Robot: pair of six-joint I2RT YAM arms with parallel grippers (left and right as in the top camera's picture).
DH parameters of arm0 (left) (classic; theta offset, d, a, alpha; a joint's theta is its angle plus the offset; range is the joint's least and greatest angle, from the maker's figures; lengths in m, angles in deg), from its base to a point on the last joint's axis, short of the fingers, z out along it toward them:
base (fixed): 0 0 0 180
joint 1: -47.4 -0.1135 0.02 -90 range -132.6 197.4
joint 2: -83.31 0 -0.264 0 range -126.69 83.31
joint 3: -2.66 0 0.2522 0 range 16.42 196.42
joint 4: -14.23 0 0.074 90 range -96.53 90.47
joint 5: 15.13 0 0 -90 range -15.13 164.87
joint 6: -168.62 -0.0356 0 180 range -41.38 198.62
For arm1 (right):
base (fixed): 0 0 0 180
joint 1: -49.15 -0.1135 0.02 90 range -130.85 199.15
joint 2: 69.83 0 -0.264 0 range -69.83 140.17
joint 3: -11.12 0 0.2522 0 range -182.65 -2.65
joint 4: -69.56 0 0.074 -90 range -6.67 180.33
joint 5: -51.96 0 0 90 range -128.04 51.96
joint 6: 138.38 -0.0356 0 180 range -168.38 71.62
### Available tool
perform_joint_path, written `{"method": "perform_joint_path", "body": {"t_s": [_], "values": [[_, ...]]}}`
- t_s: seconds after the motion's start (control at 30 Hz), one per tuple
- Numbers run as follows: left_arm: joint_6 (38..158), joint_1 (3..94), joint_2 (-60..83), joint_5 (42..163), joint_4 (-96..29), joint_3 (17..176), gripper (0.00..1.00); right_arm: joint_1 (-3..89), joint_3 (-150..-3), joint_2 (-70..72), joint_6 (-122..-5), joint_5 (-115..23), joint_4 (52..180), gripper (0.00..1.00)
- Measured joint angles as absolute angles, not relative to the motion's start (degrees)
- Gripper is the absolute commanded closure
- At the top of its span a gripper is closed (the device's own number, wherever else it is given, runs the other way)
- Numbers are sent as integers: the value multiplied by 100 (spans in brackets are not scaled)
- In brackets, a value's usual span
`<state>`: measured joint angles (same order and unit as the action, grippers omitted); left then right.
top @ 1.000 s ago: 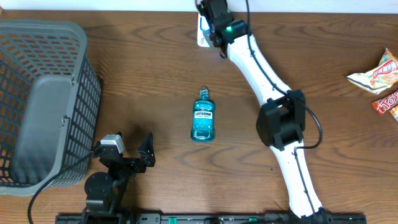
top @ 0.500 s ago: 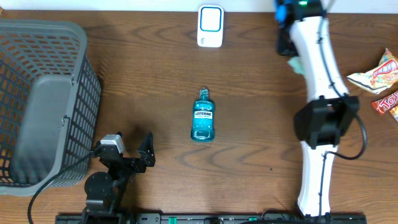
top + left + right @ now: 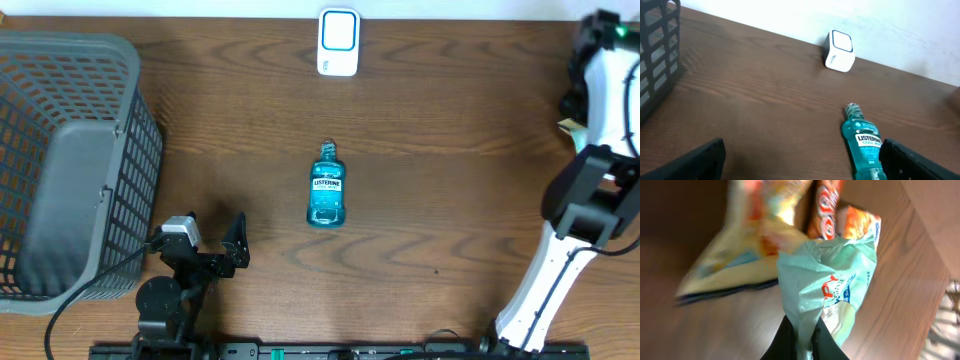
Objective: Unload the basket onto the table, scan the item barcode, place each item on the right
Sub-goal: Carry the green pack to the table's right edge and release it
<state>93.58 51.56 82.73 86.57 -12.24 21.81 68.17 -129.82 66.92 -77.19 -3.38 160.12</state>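
Note:
My right gripper (image 3: pixel 805 341) is shut on the item, a pale green packet (image 3: pixel 832 275), pinching its lower edge. In the overhead view this gripper (image 3: pixel 573 104) is at the far right edge of the table, and a corner of the packet (image 3: pixel 567 125) shows under the arm. The white scanner with a blue outline (image 3: pixel 338 42) stands at the back middle, far to the left of the packet, and is also seen in the left wrist view (image 3: pixel 839 50). My left gripper (image 3: pixel 208 242) rests open near the front left with nothing between its fingers (image 3: pixel 802 160).
A blue Listerine bottle (image 3: pixel 327 187) lies at the table's middle, near my left gripper's right finger (image 3: pixel 863 147). A grey basket (image 3: pixel 80 160) fills the left side. Beyond the packet lie a yellow-orange snack bag (image 3: pixel 740 255) and a red-orange pack (image 3: pixel 827 210).
The right arm swung from the scanner at the back middle to the far right, carrying the green packet. The left arm and the bottle stayed put.

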Motion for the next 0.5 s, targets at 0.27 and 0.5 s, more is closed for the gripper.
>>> {"method": "perform_joint_path", "body": {"t_s": [0.27, 0.5], "values": [[9358, 5156, 8273, 8657, -1224, 2181, 2, 7375, -12267, 6690, -7857, -286, 15621, 49], [9358, 5156, 8273, 8657, -1224, 2181, 2, 7408, -12291, 6320, -7857, -931, 15619, 1]]}}
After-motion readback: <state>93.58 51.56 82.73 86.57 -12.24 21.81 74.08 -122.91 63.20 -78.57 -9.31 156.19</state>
